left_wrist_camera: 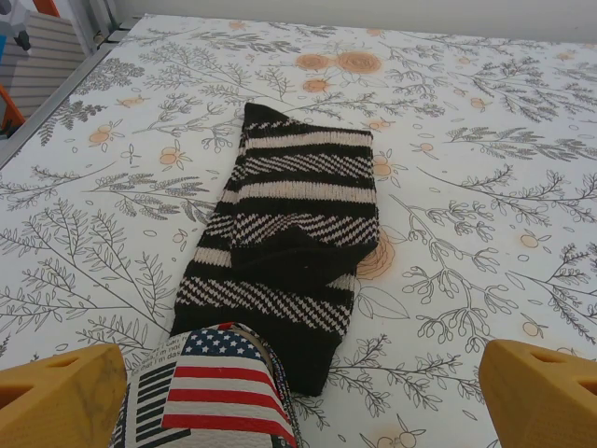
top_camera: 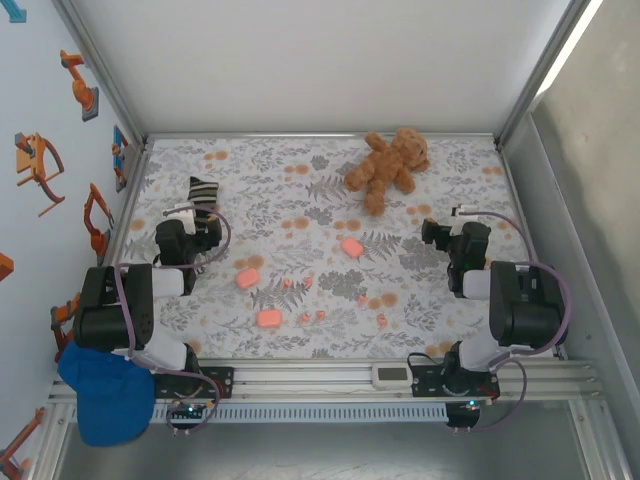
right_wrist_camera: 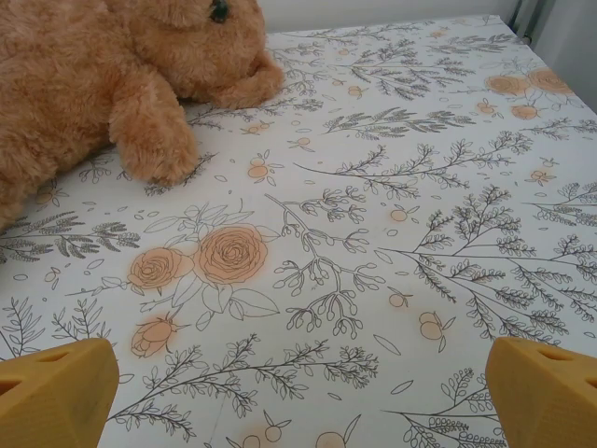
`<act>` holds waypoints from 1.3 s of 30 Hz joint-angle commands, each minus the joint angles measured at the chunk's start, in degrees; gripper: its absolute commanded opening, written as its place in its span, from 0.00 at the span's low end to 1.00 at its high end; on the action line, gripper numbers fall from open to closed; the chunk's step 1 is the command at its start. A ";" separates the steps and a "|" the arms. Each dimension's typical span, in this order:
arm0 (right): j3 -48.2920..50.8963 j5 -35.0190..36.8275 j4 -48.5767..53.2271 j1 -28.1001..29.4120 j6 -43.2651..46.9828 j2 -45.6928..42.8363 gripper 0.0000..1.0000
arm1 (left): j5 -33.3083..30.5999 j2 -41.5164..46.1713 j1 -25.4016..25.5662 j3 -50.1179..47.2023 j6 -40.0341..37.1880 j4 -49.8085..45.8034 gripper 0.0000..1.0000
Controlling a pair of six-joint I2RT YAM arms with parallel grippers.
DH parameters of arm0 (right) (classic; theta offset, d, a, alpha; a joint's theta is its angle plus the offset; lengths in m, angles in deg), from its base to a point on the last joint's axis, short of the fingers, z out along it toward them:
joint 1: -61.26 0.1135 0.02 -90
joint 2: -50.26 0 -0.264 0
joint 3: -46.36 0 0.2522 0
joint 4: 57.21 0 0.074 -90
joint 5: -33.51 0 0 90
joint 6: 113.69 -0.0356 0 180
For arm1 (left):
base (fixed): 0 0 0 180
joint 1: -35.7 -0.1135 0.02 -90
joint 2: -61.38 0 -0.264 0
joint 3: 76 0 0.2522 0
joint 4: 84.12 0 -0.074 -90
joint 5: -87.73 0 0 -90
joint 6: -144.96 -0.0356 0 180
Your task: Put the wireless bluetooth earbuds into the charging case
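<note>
Your left fingers (left_wrist_camera: pixel 58 399) stand wide apart with nothing between them, hanging over a black-and-cream striped sock (left_wrist_camera: pixel 289 243) and a flag-printed packet (left_wrist_camera: pixel 219 397) at the far left of the table (top_camera: pixel 300 345). Your right fingers (right_wrist_camera: pixel 56 392) are just as wide and just as bare, over flowered cloth with the teddy bear (right_wrist_camera: pixel 103 84) off to their far left. Neither pair faces the work: the earbuds (top_camera: pixel 304 318) are scattered in the middle of the table, nearer to you than both sets of fingers and between the two arms, among three pink cases (top_camera: pixel 247 277). From the left fingers that patch lies right and near; from the right fingers, left and near. The leftmost case and the nubs by it look handier for your left arm, the far-right case (top_camera: pixel 351 247) and right-hand nubs (top_camera: pixel 362 298) for your right. The nubs are too small to read their long axis.
</note>
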 commanded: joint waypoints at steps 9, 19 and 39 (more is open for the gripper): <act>-0.37 0.26 -0.34 0.01 0.12 -0.33 0.99 | 0.00 0.16 0.17 0.16 0.00 -0.06 0.96; -0.49 0.21 -0.25 0.02 0.11 -0.33 0.99 | 0.06 0.17 0.15 0.16 -0.01 -0.14 0.96; 2.53 1.53 -1.77 0.06 -0.45 -5.31 1.00 | 0.55 5.20 0.16 -2.87 -0.11 1.95 0.96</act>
